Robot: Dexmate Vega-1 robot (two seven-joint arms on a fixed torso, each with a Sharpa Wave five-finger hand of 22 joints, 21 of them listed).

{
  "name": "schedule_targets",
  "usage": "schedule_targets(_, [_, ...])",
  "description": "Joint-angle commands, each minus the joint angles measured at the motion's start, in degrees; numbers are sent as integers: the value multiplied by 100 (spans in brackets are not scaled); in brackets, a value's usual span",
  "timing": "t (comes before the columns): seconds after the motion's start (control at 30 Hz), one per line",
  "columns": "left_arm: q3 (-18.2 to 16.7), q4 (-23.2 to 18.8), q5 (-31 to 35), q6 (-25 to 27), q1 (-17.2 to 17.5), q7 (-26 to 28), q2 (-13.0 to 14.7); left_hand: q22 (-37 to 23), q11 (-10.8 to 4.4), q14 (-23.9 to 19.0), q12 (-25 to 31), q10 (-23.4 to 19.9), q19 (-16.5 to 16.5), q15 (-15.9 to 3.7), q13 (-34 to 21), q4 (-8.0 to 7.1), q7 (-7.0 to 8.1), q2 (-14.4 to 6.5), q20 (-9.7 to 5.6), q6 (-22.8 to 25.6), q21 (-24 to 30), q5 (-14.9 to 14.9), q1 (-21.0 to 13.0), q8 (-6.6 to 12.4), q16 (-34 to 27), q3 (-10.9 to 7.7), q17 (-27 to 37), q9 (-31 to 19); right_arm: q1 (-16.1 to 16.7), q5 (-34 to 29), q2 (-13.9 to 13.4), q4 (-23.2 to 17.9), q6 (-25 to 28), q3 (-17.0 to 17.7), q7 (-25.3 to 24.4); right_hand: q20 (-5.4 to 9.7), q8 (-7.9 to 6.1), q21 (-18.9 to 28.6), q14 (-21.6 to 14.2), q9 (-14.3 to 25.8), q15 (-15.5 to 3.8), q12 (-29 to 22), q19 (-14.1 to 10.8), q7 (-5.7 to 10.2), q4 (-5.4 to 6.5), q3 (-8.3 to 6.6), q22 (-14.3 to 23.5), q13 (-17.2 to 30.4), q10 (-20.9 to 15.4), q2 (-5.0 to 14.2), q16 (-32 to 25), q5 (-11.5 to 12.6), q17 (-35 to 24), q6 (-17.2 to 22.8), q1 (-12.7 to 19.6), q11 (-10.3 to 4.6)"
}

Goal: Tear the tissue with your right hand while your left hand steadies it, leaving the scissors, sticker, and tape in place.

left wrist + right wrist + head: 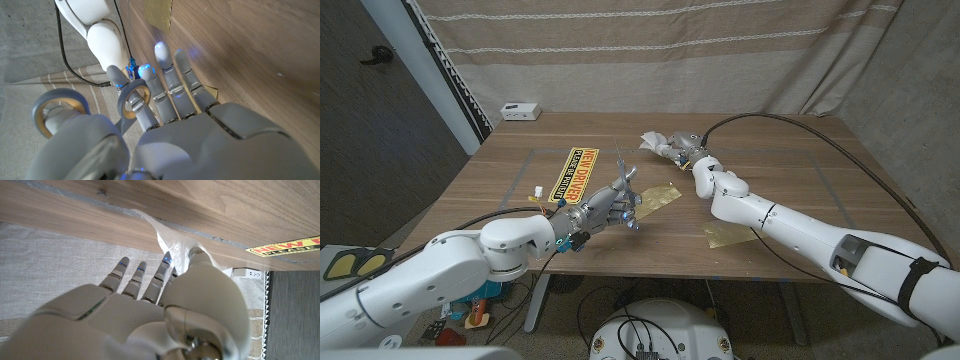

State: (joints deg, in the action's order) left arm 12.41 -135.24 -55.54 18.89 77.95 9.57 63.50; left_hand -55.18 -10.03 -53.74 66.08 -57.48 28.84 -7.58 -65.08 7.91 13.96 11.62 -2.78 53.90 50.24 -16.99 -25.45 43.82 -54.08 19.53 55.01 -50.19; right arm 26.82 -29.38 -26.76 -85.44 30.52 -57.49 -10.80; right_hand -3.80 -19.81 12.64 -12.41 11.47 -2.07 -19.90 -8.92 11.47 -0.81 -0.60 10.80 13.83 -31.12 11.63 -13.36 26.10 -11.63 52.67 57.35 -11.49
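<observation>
Pinching the tissue (660, 146) toward the table's (800, 190) far edge, the right hand (692, 160) grips it, apparently untorn. The left hand (616, 200) hovers near the front edge, fingers holding the scissors, beside the sticker (571, 174); steadying and tearing seem left. Bare wood lies to the right.

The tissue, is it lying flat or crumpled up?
Crumpled: the tissue stands bunched in peaks at the right hand, not spread flat.
</observation>
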Motion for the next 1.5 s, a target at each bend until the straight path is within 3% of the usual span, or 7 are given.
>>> schedule_targets(0.03, [12,-42,49,-85,88,37,-8,41,-47,-64,5,-76,9,-412,-10,96,-1278,-30,-172,-247,18,-63,12,10,-24,103,13,-11,87,-213,-115,-280,98,43,220,-24,85,11,-56,11,-860,-28,-47,55,12,-157,20,52,51,34,-4,-63,-54,-130,107,-3])
schedule_targets(0.27, [22,-26,69,-131,111,11,-13,34,-35,-80,44,-91,-6,-409,-82,93,-1285,-32,-176,-186,49,-77,10,15,-38,102,24,-4,92,-416,-182,-423,182,-10,353,29,320,-49,304,36,-916,-135,166,126,353,-546,32,440,543,57,62,-347,-228,-290,17,22])
schedule_targets(0.33, [22,-27,77,-137,116,13,-10,41,-25,-70,12,-129,-11,-406,-17,93,-1290,-30,-176,-185,54,-81,9,21,-41,103,36,-19,98,-429,-193,-447,179,-3,403,34,469,-67,512,48,-833,-247,293,124,647,-703,39,683,701,74,75,-505,-321,-373,-208,36])
schedule_targets(0.47, [-6,-37,83,-173,169,24,-2,66,-26,-69,21,-122,-4,-405,-43,94,-1289,-27,-173,-162,56,-82,8,13,-42,105,37,-2,150,-468,-214,-504,139,35,375,51,621,-71,759,62,-736,-202,420,120,945,-799,43,859,1216,46,114,-708,-373,-387,-573,129])
schedule_targets(0.77, [-17,-28,93,-221,228,2,0,61,-32,-77,36,-132,-21,-391,-84,89,-1289,-32,-176,-132,97,-94,13,6,-36,103,19,1,336,-279,-249,-635,-73,278,272,75,711,-61,891,69,-712,-112,466,113,1025,-870,46,821,1486,75,128,-816,-390,-385,-797,135])
schedule_targets(1.2, [-26,5,100,-261,239,-79,7,82,-17,-75,76,-137,-30,-412,-160,85,-1289,-37,-175,-110,119,-110,15,15,-58,99,52,-24,730,808,-251,-785,-802,983,71,135,851,-23,813,97,-763,-234,476,81,1133,-1101,62,748,1204,117,40,-949,-446,-582,-1239,45])
schedule_targets(1.5, [-41,5,84,-246,243,-80,16,99,-21,-99,48,-162,-41,-411,-115,88,-1286,-33,-177,-100,145,-120,9,13,-51,102,22,-38,935,1630,-218,-815,-1239,1382,70,155,859,17,506,123,-864,-531,478,-23,1088,-1465,70,752,390,113,-188,-1073,-519,-667,-1567,-63])
